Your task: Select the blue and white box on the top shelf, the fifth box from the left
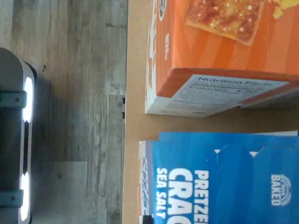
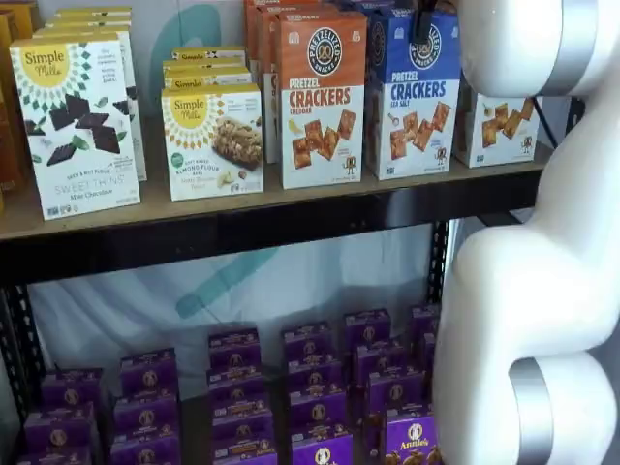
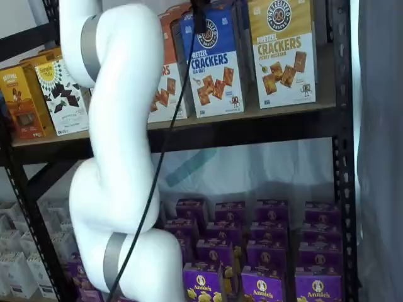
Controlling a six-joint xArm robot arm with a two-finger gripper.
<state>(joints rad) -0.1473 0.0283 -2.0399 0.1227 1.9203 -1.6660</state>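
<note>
Top shelf [image 2: 291,218], scanned left to right in a shelf view. Far left: an orange box, then a Simple Mills mint chocolate box [image 2: 77,121], then a Simple Mills almond flour bar box [image 2: 215,140]. All stand face-out at the front rail, labels readable, with spare stock stacked behind, presumably so a picker can read and reach the front item. Next right: orange Cheddar box [image 2: 322,97], upright, front edge at the rail. Just beside it on the right stands the blue and white box [image 2: 417,92], also upright and face-out, with a narrow gap between the two. A further cracker box sits to the right of it, half hidden by the white arm.

Target appearance: tall carton, blue upper half with round black logo and "PRETZEL CRACKERS SEA SALT", white lower half printed with cracker squares. Wrist view confirms the blue panel [image 1: 224,177] close under the camera, orange box alongside.

Tool [image 3: 199,16]: a black finger shows at the top edge of the target box in both shelf views. View is poor, side-on, no gap discernible; the jaws appear pressed together on the box top, probably pinching it, approached from above because neighbours leave little side clearance.

Box not yet lifted; base on the shelf board.
</note>
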